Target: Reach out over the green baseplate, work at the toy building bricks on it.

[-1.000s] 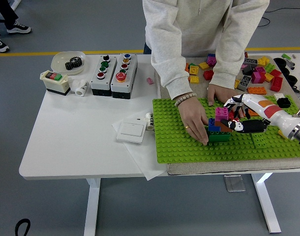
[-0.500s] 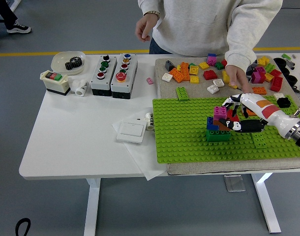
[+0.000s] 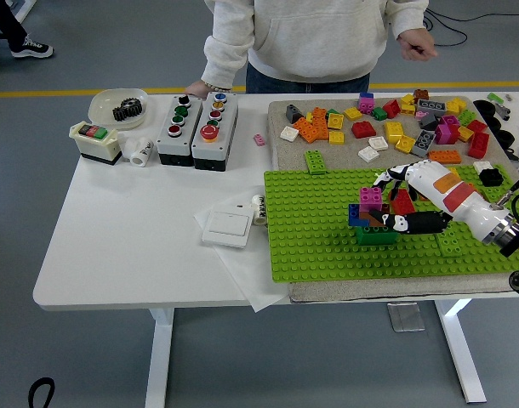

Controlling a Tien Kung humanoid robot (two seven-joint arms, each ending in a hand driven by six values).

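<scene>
right hand (image 3: 394,202) fingers curled around the small brick stack (image 3: 374,218) at mid green baseplate (image 3: 319,229), grip apparently closed on it; risk: a skewed pull may split the stack or lift the plate.

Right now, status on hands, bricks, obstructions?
Right hand curled around brick stack on green baseplate. Left hand out of view. Person's hand rests at the table's far edge, away from the baseplate.

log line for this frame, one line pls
right hand at brick stack on baseplate | grip: unclear | left arm: out of view | person: one hand on table's far edge, other raised
</scene>
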